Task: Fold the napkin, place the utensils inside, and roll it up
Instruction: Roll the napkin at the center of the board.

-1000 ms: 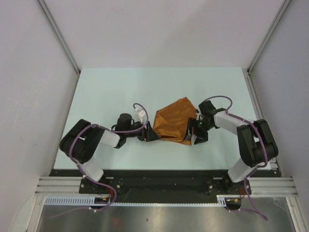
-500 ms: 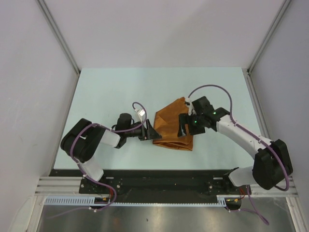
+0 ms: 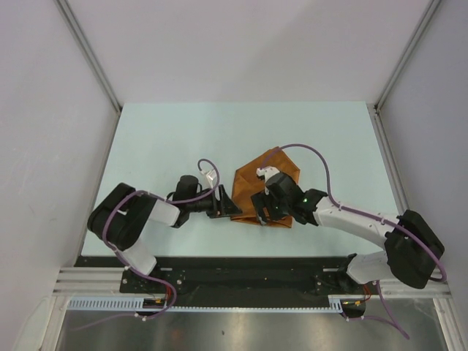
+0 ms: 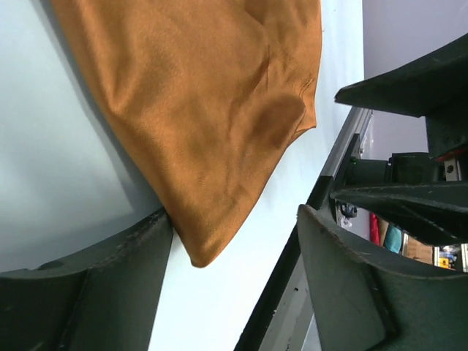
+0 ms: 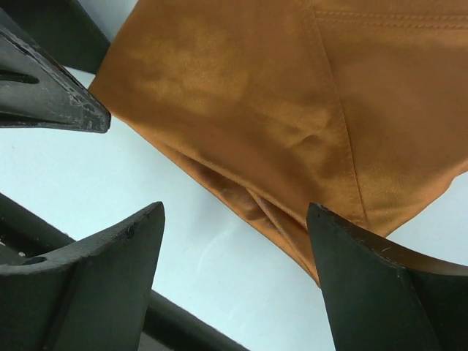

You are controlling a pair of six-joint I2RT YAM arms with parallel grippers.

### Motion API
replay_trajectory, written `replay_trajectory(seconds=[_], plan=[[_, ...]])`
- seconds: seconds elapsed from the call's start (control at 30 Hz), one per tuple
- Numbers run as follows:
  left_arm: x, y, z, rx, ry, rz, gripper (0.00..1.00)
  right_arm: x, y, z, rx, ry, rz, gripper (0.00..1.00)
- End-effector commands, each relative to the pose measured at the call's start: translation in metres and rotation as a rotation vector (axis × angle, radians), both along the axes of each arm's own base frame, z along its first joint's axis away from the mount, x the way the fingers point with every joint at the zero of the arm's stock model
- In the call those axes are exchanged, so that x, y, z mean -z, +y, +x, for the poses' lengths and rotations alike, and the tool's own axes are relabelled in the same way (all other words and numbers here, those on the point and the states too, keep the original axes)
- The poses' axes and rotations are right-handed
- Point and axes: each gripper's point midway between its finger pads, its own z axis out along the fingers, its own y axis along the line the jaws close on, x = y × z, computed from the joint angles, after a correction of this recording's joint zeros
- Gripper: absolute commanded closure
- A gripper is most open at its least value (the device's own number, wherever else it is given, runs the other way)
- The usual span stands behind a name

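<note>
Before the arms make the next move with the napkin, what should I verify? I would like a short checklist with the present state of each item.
1. Rust-orange cloth napkin folded, with layers showing at its edge: ok.
2. Left pincer open, napkin corner between its jaws, not clamped: ok.
3. Right pincer open over the napkin's folded edge: ok.
4. Gold metal spoon in view: not ok, no view shows it.
5. Spoon already inside the napkin: cannot tell.

I see the napkin (image 3: 245, 189) lying near the middle of the counter (image 3: 168, 139). My left hand (image 3: 228, 207) sits at its near-left corner, which lies between the fingers. My right hand (image 3: 259, 208) hangs over its near edge, just right of the left.
</note>
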Motion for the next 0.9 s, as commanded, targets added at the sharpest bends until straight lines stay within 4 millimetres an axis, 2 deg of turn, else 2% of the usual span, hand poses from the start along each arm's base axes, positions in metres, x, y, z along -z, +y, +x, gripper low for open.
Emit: replay_trajectory(seconds=[0.0, 0.03, 0.07, 0.23, 0.27, 0.33, 0.37, 0.4, 0.43, 0.53, 0.63, 0.87], plan=[[0.012, 0.009, -0.006, -0.053, 0.059, 0.026, 0.28, -0.022, 0.004, 0.017, 0.018, -0.120, 0.055, 0.17], [0.011, 0.007, -0.006, -0.059, 0.073, 0.014, 0.30, -0.022, 0.005, 0.017, 0.016, -0.125, 0.058, 0.16], [0.013, 0.006, -0.007, -0.059, 0.088, 0.007, 0.37, -0.021, 0.005, 0.017, 0.012, -0.128, 0.058, 0.16], [0.006, 0.000, -0.011, -0.045, 0.129, -0.071, 0.49, -0.025, 0.004, 0.016, -0.026, -0.189, 0.071, 0.16], [0.006, -0.001, -0.012, -0.043, 0.142, -0.078, 0.56, -0.025, 0.007, 0.014, -0.055, -0.209, 0.065, 0.16], [0.001, -0.004, -0.012, -0.037, 0.164, -0.105, 0.63, -0.026, 0.013, 0.013, -0.086, -0.255, 0.064, 0.15], [0.001, -0.005, -0.012, -0.036, 0.174, -0.112, 0.70, -0.024, 0.020, 0.007, -0.120, -0.272, 0.049, 0.15], [0.000, -0.006, -0.013, -0.034, 0.196, -0.120, 0.74, -0.025, 0.020, 0.012, -0.122, -0.314, 0.019, 0.15], [-0.001, -0.007, -0.012, -0.033, 0.203, -0.125, 0.84, -0.025, 0.022, 0.013, -0.130, -0.331, 0.005, 0.14], [-0.007, -0.010, -0.010, -0.037, 0.228, -0.148, 0.94, -0.019, 0.035, 0.011, -0.169, -0.360, -0.035, 0.14], [-0.009, -0.011, -0.007, -0.052, 0.253, -0.159, 1.00, -0.012, 0.048, 0.008, -0.213, -0.400, -0.084, 0.13], [-0.016, -0.012, -0.002, -0.079, 0.322, -0.239, 1.00, 0.000, 0.074, 0.002, -0.300, -0.478, -0.186, 0.13]])
